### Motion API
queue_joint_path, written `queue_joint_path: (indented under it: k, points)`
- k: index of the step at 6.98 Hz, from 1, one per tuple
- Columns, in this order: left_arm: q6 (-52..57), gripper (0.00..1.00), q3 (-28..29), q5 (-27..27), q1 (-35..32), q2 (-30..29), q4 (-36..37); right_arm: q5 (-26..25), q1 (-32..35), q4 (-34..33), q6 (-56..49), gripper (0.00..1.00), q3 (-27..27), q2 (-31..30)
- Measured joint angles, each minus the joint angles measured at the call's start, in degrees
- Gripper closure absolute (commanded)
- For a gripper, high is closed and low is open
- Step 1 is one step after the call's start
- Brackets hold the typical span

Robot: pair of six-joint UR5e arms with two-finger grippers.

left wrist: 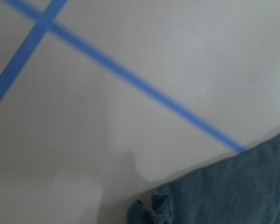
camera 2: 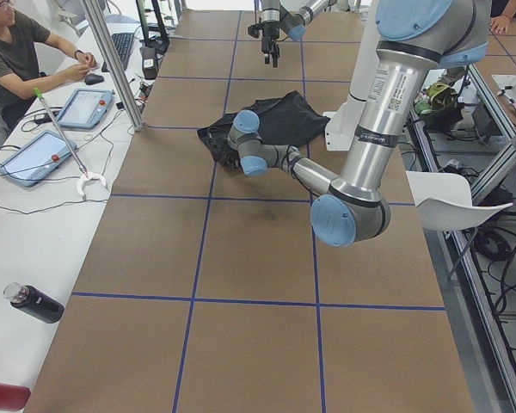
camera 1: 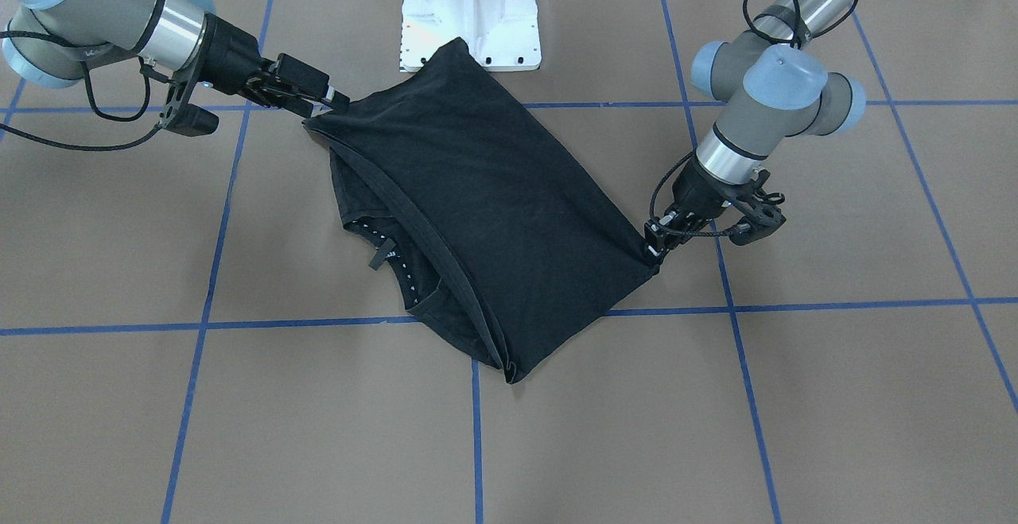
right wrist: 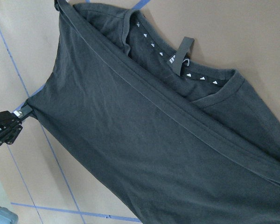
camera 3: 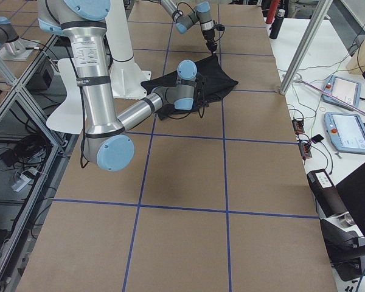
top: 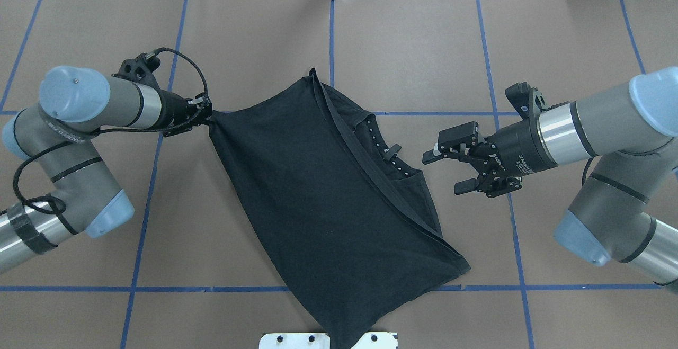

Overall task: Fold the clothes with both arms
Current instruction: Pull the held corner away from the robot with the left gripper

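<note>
Shirt (top: 318, 195) lies skewed in the middle of the desk (top: 556, 31), nearer the robot's edge, with one corner resting over the white pedestal base (camera 1: 509, 39). It looks folded once. A black layer is laid across the body, its hemmed edge runs as a long diagonal, and beside that edge the collar (top: 389, 163), with its inner tape of small white marks, is uncovered. No chest graphic shows. The left end effector (top: 208, 118) is pinched tight on the shirt's corner toward the desk's left end, where the cloth draws to a point. The right end effector (top: 442, 173) has its jaws spread wide with nothing between them. In the overhead view it sits just beside the collar side, apart from the cloth. In the front view its tip overlaps a corner, so I cannot tell whether it touches. I judge the task no more than about halfway done: a first fold is in, but the outline is slanted and uneven, with the collar side left exposed. What probably remains is a fresh hold for the right end effector, at least one more fold, and squaring the bundle flat.
</note>
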Motion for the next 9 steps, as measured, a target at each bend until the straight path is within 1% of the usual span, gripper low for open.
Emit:
queue_joint_path:
  k: [2, 4, 5, 7, 9]
  points:
    - [0.8, 1.0, 8.5, 1.6, -2.9, -7.9, -0.2, 0.0, 0.9, 0.0, -0.1, 0.0, 0.0, -0.1]
    - [0.8, 1.0, 16.7, 4.5, -3.5, -15.8, -1.0, 0.0, 1.6, 0.0, -0.2, 0.0, 0.0, -0.2]
    - [0.7, 1.0, 20.0, 5.9, -3.5, -18.6, -2.4, 0.0, 1.8, 0.0, -0.2, 0.0, 0.0, -0.3]
    - [0.7, 1.0, 25.5, 8.0, -3.3, -22.7, -7.1, 0.0, 2.3, 0.0, -0.2, 0.0, 0.0, -0.5]
    - [0.7, 1.0, 29.5, 10.9, -2.5, -24.2, -12.5, 0.0, 2.7, 0.0, -0.2, 0.0, 0.1, -0.5]
